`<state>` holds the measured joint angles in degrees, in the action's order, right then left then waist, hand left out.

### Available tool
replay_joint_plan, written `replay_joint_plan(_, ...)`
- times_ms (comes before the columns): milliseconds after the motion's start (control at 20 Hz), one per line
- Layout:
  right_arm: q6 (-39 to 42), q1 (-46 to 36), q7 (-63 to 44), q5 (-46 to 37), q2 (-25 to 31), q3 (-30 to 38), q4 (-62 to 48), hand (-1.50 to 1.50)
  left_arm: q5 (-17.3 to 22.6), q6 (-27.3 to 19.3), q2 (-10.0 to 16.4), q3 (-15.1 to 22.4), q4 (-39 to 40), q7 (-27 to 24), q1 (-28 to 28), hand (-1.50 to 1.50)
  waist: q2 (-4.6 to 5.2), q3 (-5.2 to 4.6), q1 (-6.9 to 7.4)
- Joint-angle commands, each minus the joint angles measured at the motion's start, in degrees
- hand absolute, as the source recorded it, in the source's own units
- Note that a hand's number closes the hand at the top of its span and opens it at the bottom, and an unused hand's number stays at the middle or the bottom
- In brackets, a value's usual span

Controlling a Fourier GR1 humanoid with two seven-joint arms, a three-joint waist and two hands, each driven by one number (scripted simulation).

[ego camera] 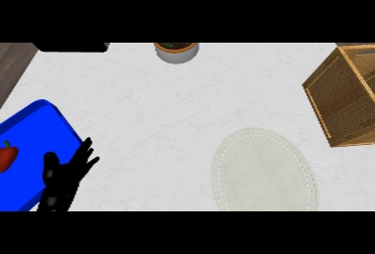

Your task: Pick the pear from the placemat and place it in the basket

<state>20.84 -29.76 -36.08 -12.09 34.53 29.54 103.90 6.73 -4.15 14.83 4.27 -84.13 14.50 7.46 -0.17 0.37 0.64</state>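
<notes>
A round cream placemat [265, 171] lies on the white counter at the lower right, and nothing rests on it. The wicker basket [344, 94] stands at the right edge, its open top facing up; its inside is only partly in view. No pear shows anywhere. My left hand [64, 174] rests at the lower left with fingers straight and pointing up, over the edge of a blue tray. My right hand does not show.
The blue tray [33, 144] at the left holds a red pepper [7, 156]. A small grey pot with a plant [176, 51] stands at the counter's back edge. A dark object [70, 47] sits at the back left corner.
</notes>
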Motion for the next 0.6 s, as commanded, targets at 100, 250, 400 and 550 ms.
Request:
replay_joint_plan(100, -3.3, -0.3, 9.7, -4.3, 0.4, -2.7, -11.0, 1.50, -0.2, 0.3, -1.1, -0.2, 1.4, 3.6, -0.8, 0.00, 0.26, -0.36, -0.21)
replay_joint_plan(250, -4.7, -4.7, 14.8, -3.6, 1.9, -1.4, -21.6, 1.50, -1.5, 0.7, -1.8, -0.3, 7.0, -0.4, -2.0, 0.00, 0.42, -0.38, -0.05)
replay_joint_plan(400, -5.0, -4.6, 15.1, -1.4, 0.2, -0.8, -24.3, 1.50, -1.2, 0.0, -2.1, 0.2, 2.4, 4.1, -2.5, 0.00, 0.30, -0.35, -0.32)
replay_joint_plan(550, -8.3, -4.1, 20.2, -0.7, -3.0, 1.0, -32.6, 1.50, -1.5, 0.6, -1.6, -0.2, 3.2, 2.6, -2.1, 0.00, 0.51, -0.30, 0.10)
